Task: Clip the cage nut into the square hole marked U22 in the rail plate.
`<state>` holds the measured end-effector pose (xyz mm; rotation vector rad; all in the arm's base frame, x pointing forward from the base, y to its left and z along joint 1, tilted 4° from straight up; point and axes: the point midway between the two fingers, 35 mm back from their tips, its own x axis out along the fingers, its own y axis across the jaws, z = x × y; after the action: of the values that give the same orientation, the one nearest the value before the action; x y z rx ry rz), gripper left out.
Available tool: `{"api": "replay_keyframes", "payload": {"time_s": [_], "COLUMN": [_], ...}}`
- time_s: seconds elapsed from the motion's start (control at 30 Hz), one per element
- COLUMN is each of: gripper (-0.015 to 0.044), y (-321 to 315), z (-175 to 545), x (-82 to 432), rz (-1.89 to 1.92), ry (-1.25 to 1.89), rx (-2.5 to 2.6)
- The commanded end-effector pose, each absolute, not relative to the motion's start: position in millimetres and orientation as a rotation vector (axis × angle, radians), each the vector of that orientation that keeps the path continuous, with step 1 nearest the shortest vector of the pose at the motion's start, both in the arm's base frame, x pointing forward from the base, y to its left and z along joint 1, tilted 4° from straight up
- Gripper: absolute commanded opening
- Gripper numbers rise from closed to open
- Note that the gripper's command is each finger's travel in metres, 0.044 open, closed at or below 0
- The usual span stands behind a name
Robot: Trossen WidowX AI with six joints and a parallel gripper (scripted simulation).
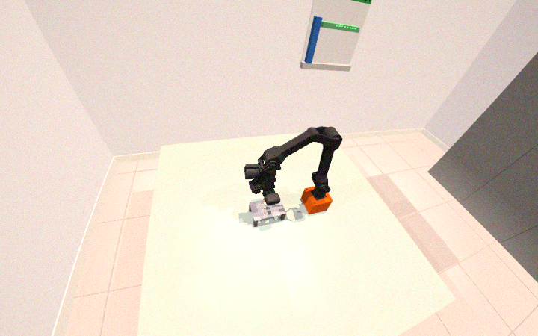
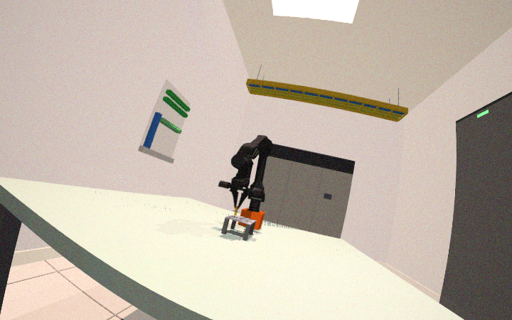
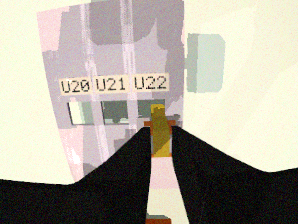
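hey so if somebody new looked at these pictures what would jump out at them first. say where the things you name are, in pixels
Probably the black arm [image 1: 297, 143] [image 2: 260, 166], rising from its bright orange base [image 1: 317, 205] [image 2: 253, 217] on the pale table. Next, perhaps, the yellow cage nut [image 2: 236, 210] [image 3: 160, 134] pinched in the gripper [image 2: 236, 206] [image 3: 160, 133], by the U22 label [image 3: 151, 82]. The yellow overhead rack [image 2: 324, 99] hanging from the ceiling also stands out.

pale walls [image 1: 178, 71] [image 2: 113, 56] above pinkish floor tiles [image 1: 131, 222] [image 2: 33, 279]

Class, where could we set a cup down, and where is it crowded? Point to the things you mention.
Likely beside the rail plate [image 1: 259, 213] [image 2: 237, 217] [image 3: 112, 55], away from the orange base [image 1: 317, 207] [image 2: 257, 218], or towards the table's near edge. Crowded: around U22, under the hand [image 2: 236, 206] [image 3: 160, 133].
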<state>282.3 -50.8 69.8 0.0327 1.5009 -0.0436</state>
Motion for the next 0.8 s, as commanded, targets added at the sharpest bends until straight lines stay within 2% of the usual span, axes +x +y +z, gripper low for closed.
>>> {"api": "replay_keyframes", "payload": {"time_s": [0.0,0.77], "gripper": [0.0028,0.0028], "y": [-50.2,-50.2], "z": [61.2,52.2], "x": [281.8,282.3], "rz": [-0.036,-0.036], "ry": [1.509,1.509], "rx": [0.036,0.035]}}
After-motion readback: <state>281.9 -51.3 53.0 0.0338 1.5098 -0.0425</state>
